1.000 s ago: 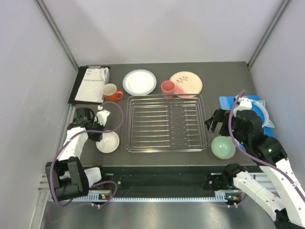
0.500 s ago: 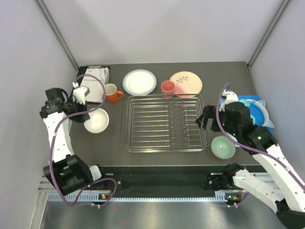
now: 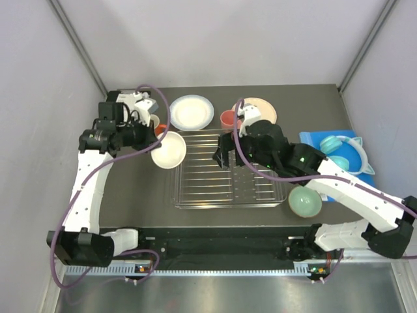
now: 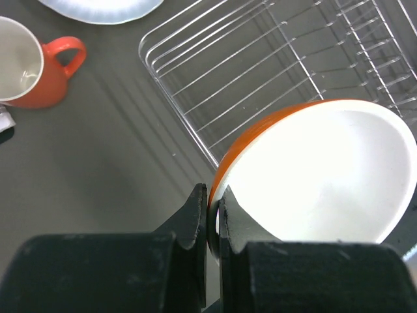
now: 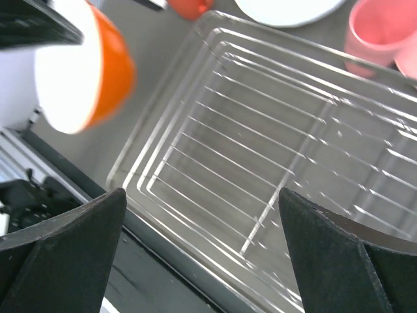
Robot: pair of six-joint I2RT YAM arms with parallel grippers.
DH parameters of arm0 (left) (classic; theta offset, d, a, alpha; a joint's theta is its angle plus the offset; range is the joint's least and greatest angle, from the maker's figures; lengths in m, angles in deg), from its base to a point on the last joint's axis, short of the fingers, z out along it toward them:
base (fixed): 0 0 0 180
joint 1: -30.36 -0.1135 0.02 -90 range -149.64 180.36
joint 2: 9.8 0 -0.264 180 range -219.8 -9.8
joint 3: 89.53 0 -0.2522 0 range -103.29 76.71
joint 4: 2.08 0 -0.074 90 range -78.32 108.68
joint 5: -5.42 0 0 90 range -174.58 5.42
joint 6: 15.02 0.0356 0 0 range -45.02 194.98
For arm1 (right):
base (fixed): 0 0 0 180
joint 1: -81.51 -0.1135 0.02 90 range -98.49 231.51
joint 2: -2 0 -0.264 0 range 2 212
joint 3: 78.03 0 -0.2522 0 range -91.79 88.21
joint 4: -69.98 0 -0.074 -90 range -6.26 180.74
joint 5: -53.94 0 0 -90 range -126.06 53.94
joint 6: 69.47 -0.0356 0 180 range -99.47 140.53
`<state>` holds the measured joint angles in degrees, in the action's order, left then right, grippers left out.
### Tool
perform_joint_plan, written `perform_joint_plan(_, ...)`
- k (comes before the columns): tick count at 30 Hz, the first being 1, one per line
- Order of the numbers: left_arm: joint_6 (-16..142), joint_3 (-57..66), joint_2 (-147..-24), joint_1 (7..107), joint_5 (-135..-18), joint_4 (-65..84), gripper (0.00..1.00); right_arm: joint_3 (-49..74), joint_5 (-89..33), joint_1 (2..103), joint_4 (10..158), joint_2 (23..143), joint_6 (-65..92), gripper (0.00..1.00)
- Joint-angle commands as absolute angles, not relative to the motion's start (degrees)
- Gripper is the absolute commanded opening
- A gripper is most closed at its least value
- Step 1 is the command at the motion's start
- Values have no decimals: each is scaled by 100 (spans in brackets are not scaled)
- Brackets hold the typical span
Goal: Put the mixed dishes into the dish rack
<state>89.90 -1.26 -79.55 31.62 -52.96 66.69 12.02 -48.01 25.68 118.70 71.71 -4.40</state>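
My left gripper [image 4: 213, 208] is shut on the rim of a bowl [image 4: 326, 176] that is white inside and orange outside. The bowl [image 3: 169, 150] hangs tilted above the left edge of the silver wire dish rack [image 3: 215, 186]. My right gripper [image 5: 201, 202] is open and empty above the rack's [image 5: 260, 150] middle left. Behind the rack stand an orange mug [image 4: 29, 72], a blue-rimmed white plate [image 3: 191, 112], a pink cup [image 3: 229, 119] and a beige plate [image 3: 260, 109]. A mint-green bowl [image 3: 305, 201] sits at the rack's near right corner.
Turquoise headphones [image 3: 339, 145] lie on a blue mat to the right of the rack. Grey walls close in the table on the left, right and back. My right arm reaches across the rack's right half.
My left gripper has lifted the bowl off the table at the near left and carried it up to the rack's left edge. My right arm has swung left from the mint-green bowl to over the rack.
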Motion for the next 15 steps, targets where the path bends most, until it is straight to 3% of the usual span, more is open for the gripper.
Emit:
perform_joint_plan(1, 8307, 68, -7739, 3519, -6162, 5889, 0, 638, -4741, 2350, 11266, 7389, -566, 100)
perform_joint_plan(7, 8026, 244, -7809, 4011, -6603, 5520, 0, 524, -4591, 2166, 10976, 7811, -707, 100)
perform_joint_plan(15, 7718, 104, -7967, 4196, -6357, 5405, 0, 655, -4669, 2095, 10440, 8285, -813, 100)
